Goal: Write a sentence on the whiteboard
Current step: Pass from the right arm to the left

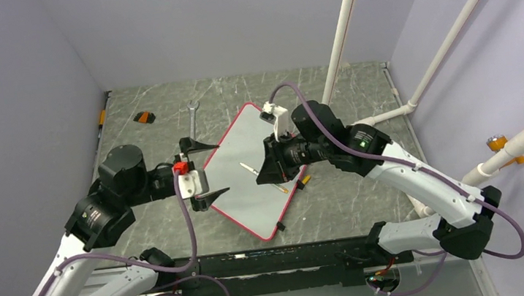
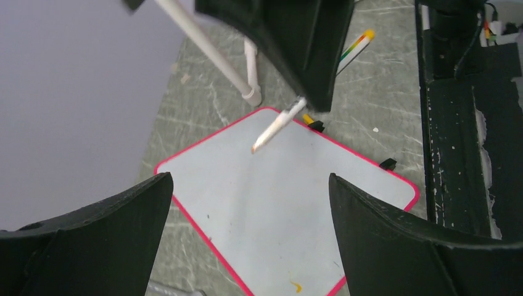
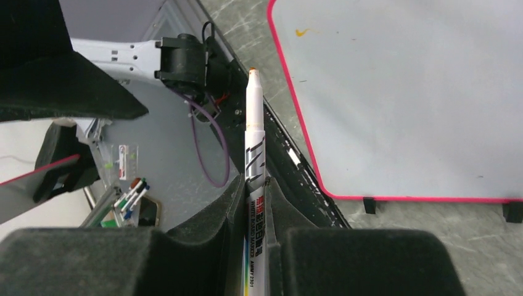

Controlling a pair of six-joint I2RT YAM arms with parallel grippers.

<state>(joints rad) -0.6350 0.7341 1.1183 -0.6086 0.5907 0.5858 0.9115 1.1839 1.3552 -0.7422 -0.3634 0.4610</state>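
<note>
The whiteboard (image 1: 249,193) lies flat and turned at an angle on the table, white with a thin red-pink frame. No sentence shows on it; the only writing is a short orange stroke (image 2: 296,287) near one corner (image 3: 301,31). My right gripper (image 1: 261,171) is shut on a white marker (image 3: 254,123), whose orange tip points out over the middle of the board (image 2: 265,197). The tip does not touch the board. My left gripper (image 1: 222,168) hangs wide open at the board's left edge, with nothing between its fingers (image 2: 250,179).
A wrench (image 1: 192,118) and a small orange-and-black piece (image 1: 143,117) lie at the back left. A small orange piece (image 1: 306,180) lies by the board's right edge. White pipes (image 1: 342,29) rise at the back right. A black rail (image 1: 293,259) runs along the near edge.
</note>
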